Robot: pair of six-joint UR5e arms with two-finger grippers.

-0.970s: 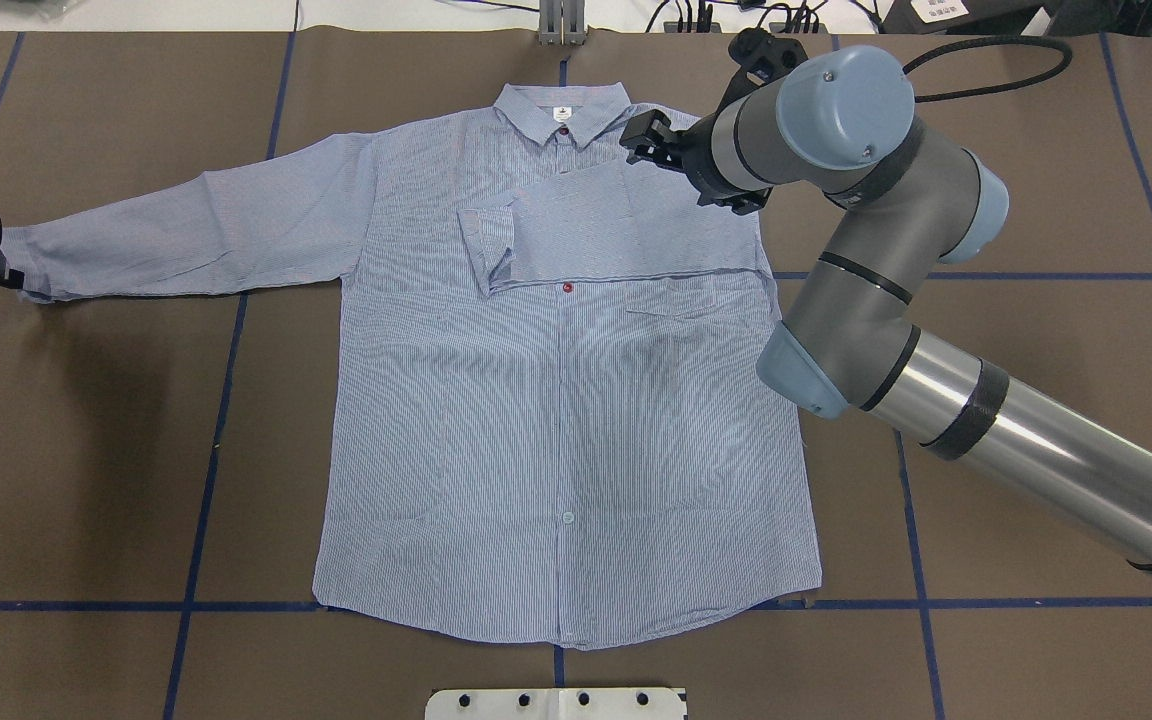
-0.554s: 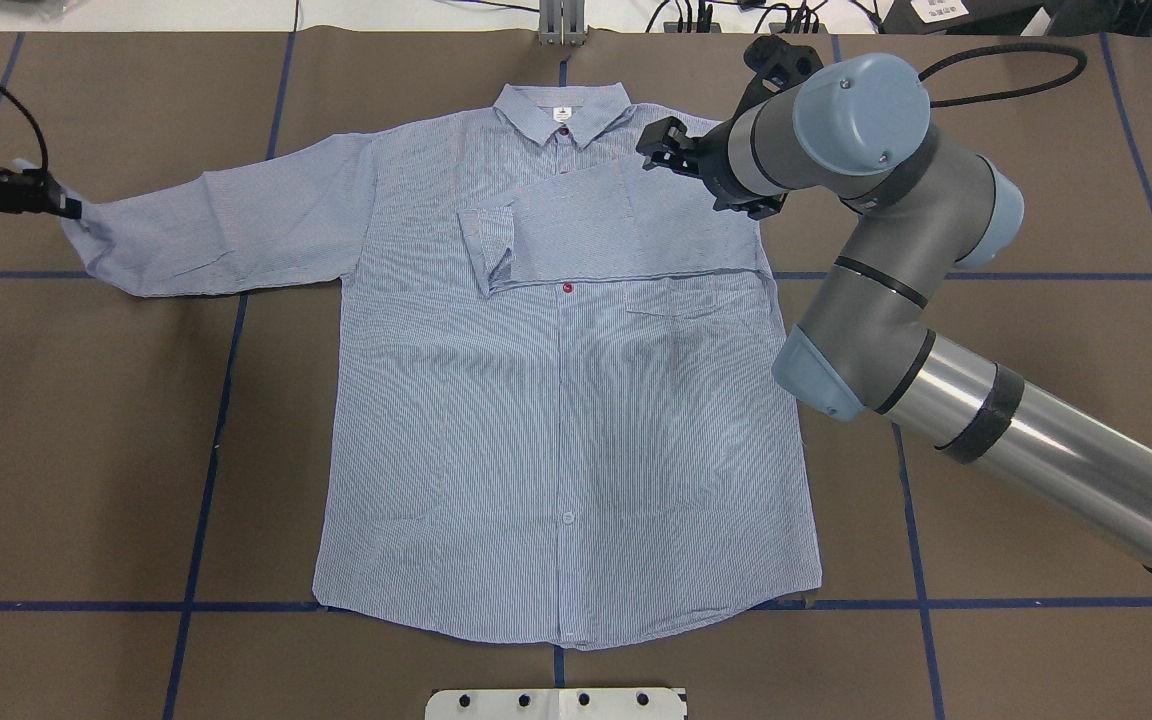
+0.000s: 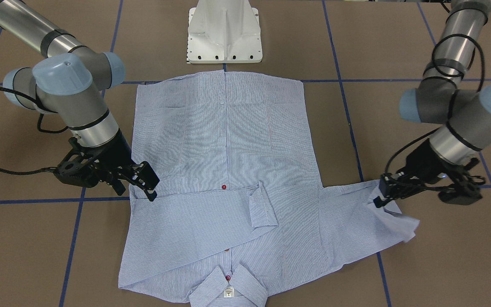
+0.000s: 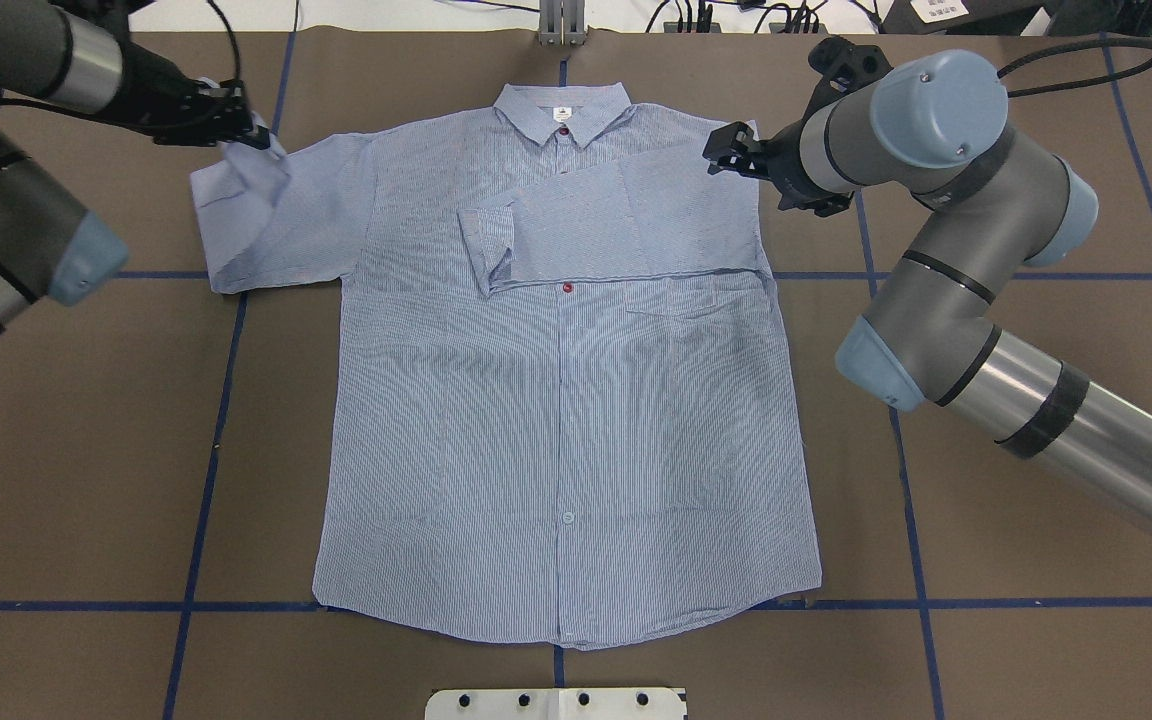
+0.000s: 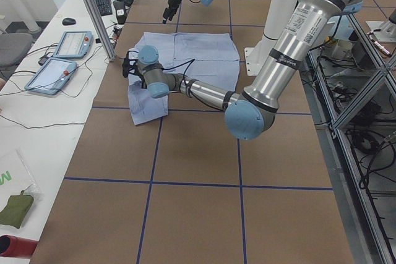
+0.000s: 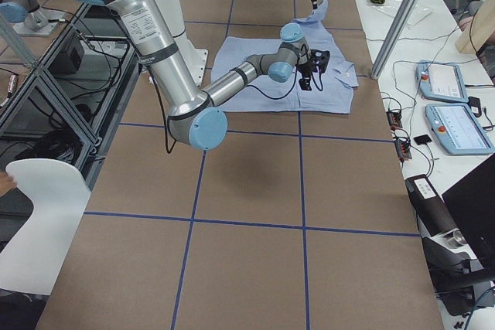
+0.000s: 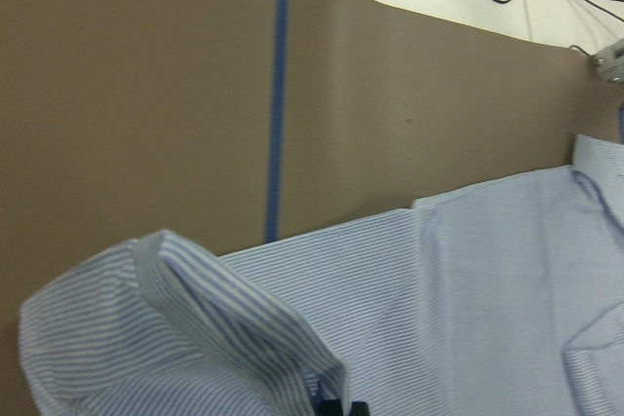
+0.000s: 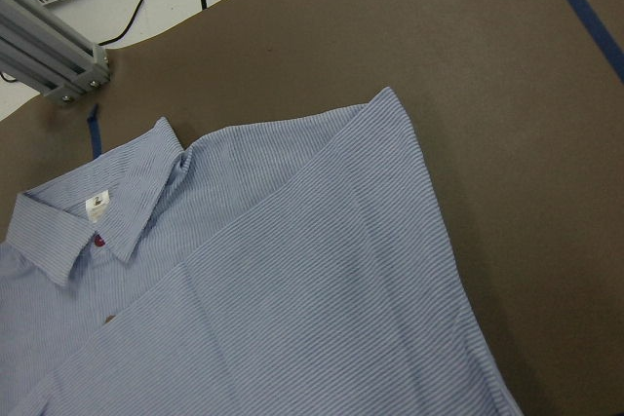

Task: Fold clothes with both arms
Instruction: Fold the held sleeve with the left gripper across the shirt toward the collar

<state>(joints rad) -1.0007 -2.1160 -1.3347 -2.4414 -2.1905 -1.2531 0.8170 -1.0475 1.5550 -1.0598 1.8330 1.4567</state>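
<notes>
Shirt (image 4: 566, 400) lies flat, buttoned; left gripper (image 4: 256, 134) clamps lifted sleeve (image 4: 271, 225); right gripper (image 4: 728, 152) apart.

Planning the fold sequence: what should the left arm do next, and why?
Probably the left gripper should carry the left sleeve across the chest and lay it over the right sleeve, which is already folded across the shirt. The left gripper is shut on the raised cuff beside the shoulder. The right gripper is open and off the cloth.
</notes>
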